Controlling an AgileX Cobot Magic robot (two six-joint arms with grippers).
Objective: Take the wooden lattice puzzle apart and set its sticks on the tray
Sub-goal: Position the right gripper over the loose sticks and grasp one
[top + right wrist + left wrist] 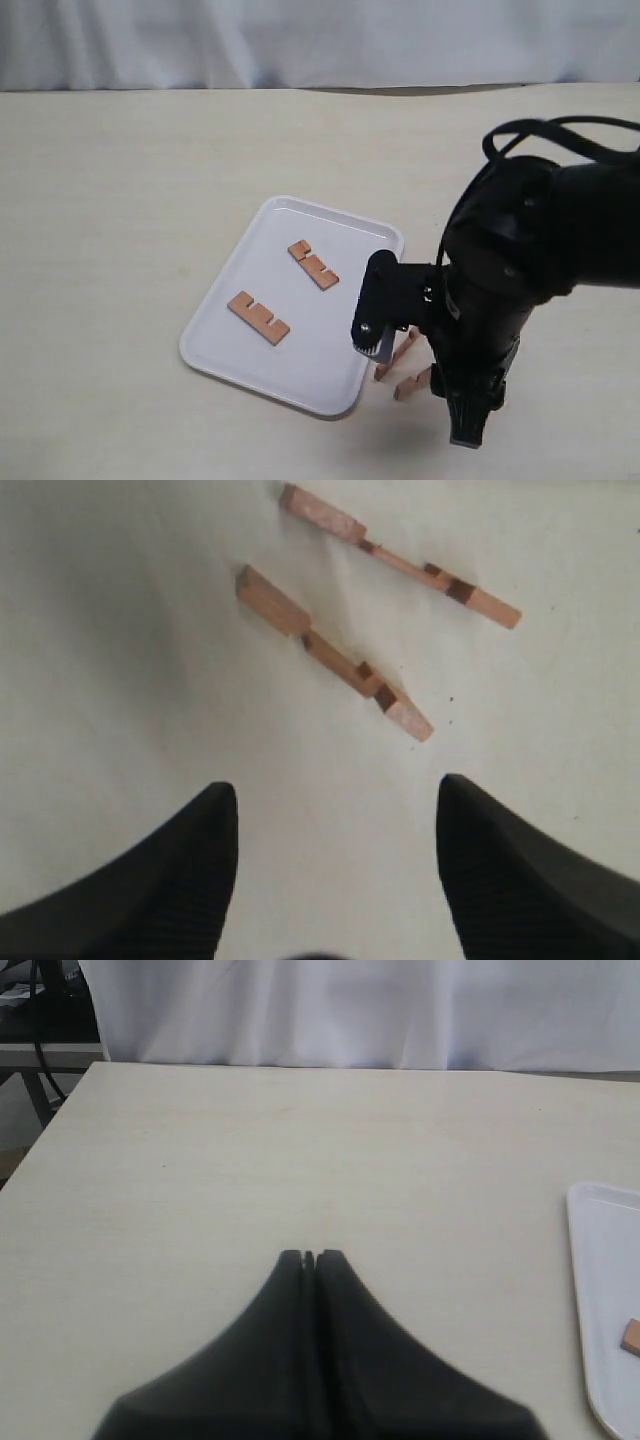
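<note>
No crossed lattice puzzle shows; its four notched sticks lie apart. Two sticks rest flat on the white tray. Two more lie side by side on the table just right of the tray, partly behind my right arm. In the right wrist view they are the near stick and the far stick. My right gripper is open above bare table, a short way from the near stick, holding nothing. My left gripper is shut and empty, out of the exterior view.
The left wrist view catches the tray's rim and one stick's end at its edge. A white curtain backs the pale table. The table's far edge and a dark stand show in the left wrist view.
</note>
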